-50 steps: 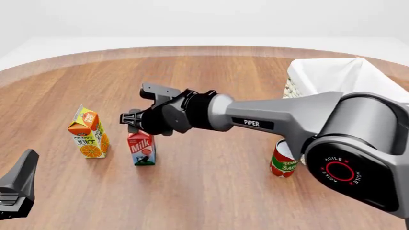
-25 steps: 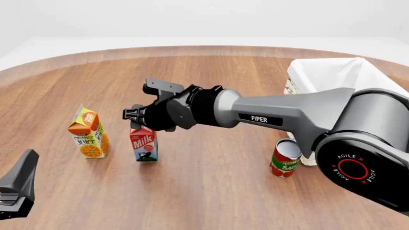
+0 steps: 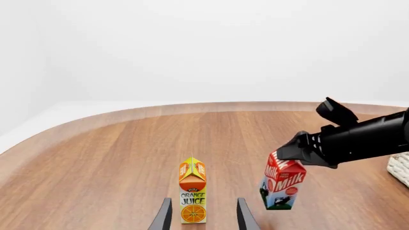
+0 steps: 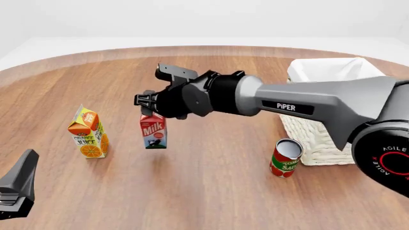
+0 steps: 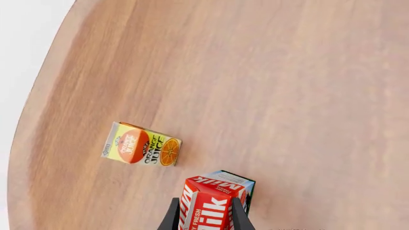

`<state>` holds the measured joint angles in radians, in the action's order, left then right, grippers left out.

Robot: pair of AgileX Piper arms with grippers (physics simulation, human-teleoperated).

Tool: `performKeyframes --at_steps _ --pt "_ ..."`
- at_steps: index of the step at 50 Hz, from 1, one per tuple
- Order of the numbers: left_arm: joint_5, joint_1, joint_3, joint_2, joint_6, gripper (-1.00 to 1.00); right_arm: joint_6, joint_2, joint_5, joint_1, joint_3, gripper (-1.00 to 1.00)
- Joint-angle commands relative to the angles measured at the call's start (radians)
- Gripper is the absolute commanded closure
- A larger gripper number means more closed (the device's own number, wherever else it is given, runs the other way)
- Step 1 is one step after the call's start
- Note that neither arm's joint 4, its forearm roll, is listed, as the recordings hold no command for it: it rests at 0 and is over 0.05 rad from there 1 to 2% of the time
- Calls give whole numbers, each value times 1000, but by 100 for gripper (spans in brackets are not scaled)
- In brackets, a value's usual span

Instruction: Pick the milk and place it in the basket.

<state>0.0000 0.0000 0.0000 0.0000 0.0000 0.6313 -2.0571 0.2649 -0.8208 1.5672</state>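
The basket point(image 4: 332, 96) sits well off to the right hand's point(image 4: 152, 109) far side, so the carry is long, and the tomato can point(image 4: 285, 158) stands just before its near wall; a low swing could clip either. The desk point(image 4: 211, 191) lies below the milk point(image 4: 154, 132), apparently lifted clear, though contact is hard to judge. The right hand is pinched onto the milk's red top only, so a slip or swing is the risk. The milk hangs beneath the hand, long axis near upright, slightly tilted, top upward. The orange juice point(image 4: 88, 132) stands beside. The left hand point(image 3: 202, 215) rests with its fingers apart, empty.
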Motion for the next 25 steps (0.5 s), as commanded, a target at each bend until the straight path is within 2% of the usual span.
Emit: performKeyframes --at_steps 1,25 --pt "0 0 0 0 0 -100 -10 76 1 25 -16 100" --pt "0 0 0 0 0 -100 -43 189 26 78 -61 100"
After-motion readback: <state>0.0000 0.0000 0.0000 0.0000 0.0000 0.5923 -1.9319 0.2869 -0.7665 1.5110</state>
